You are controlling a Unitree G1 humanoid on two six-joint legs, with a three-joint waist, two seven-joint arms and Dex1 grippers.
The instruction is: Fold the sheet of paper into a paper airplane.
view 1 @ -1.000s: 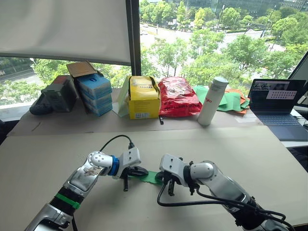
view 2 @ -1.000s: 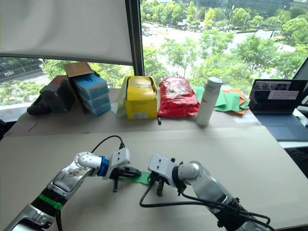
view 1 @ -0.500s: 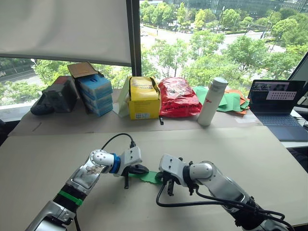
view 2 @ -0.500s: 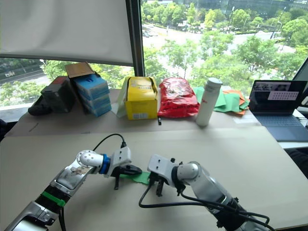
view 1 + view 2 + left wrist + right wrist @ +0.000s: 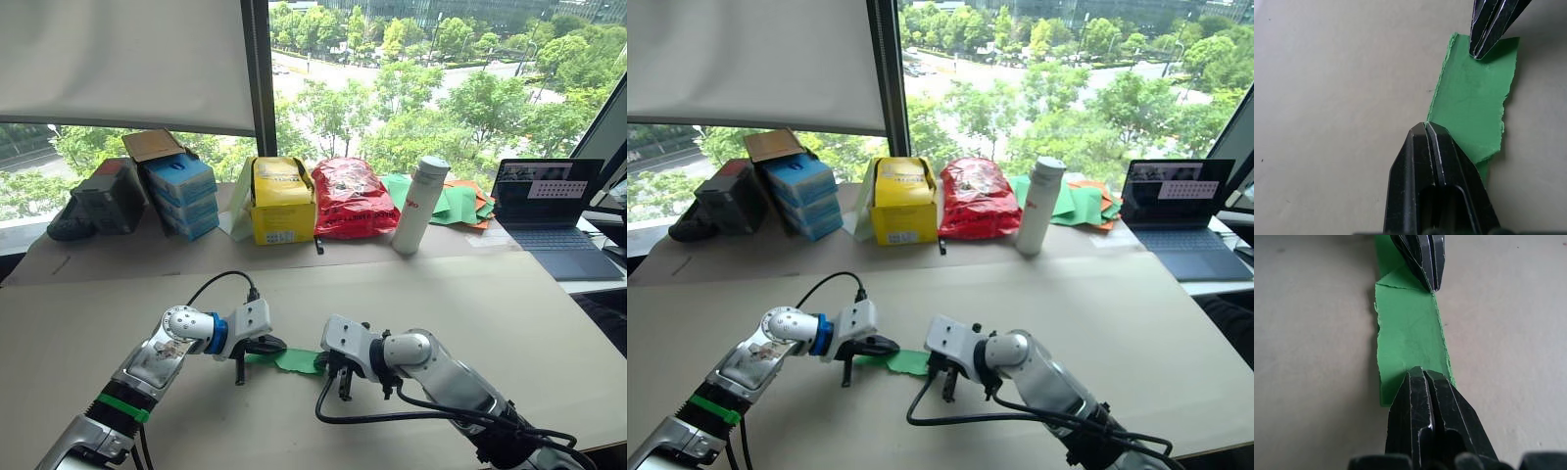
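The sheet of paper (image 5: 296, 360) lies on the table as a narrow bright green folded strip with layered flaps, between my two grippers. My left gripper (image 5: 1425, 126) is shut, and its tip rests on the strip's edge at a diagonal crease. My right gripper (image 5: 1419, 372) is shut too, with its tip pressing on the opposite end of the strip (image 5: 1408, 335). The two grippers point toward each other, about a gripper's width apart. In the head views the left gripper (image 5: 274, 348) and right gripper (image 5: 329, 364) sit at either end of the paper.
Along the back of the table stand blue boxes (image 5: 181, 191), a yellow box (image 5: 282, 201), a red bag (image 5: 350, 196), a white bottle (image 5: 413, 206), a heap of green and orange sheets (image 5: 453, 204) and a laptop (image 5: 544, 201). The beige tabletop (image 5: 509, 313) is bare around the grippers.
The head camera has shifted and tilted a little. Both grippers stay shut on the ends of the green strip, and the left arm has drawn slightly left.
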